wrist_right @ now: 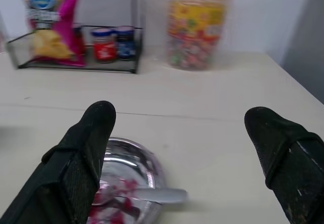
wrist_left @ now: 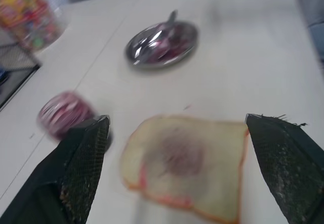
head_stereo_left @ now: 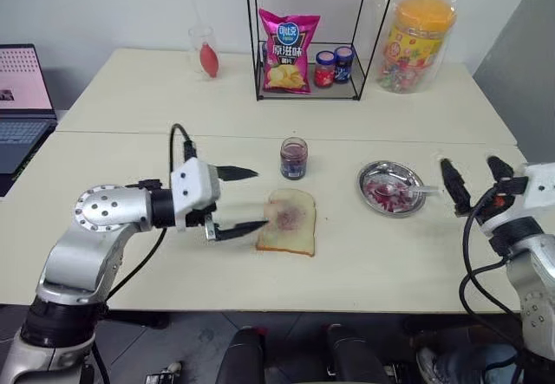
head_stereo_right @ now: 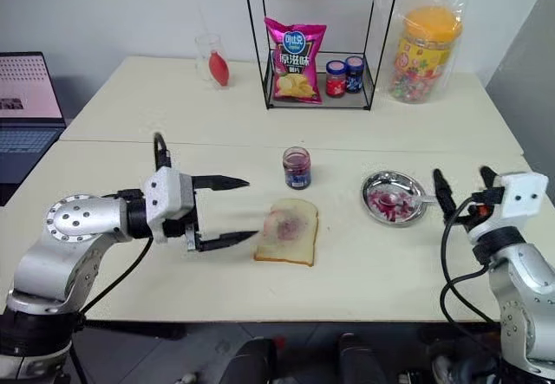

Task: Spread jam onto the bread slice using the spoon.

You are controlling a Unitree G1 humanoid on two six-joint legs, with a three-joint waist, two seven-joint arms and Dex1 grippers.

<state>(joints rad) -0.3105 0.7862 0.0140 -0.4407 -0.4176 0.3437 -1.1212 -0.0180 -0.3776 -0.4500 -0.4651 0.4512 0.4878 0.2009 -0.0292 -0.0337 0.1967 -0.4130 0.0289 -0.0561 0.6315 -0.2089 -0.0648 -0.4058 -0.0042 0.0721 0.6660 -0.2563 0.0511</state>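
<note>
Legible print was scarce. The pink crisp bag (head_stereo_left: 289,52) standing in the black wire rack (head_stereo_left: 309,94) carried a blue oval logo near its top with white Chinese characters; the characters read roughly as 可比克, with smaller characters, perhaps 原滋味, beneath, though the strokes were too small to confirm. The orange-lidded candy tub (head_stereo_left: 419,44) bore a busy multicoloured label with no readable wording. Labels on the two small jars (head_stereo_left: 334,67) in the rack could not be read. The laptop screen (head_stereo_left: 24,78) showed a pinkish page, text unreadable.

One bread slice (head_stereo_left: 287,221), three jars (head_stereo_left: 294,158)
</note>
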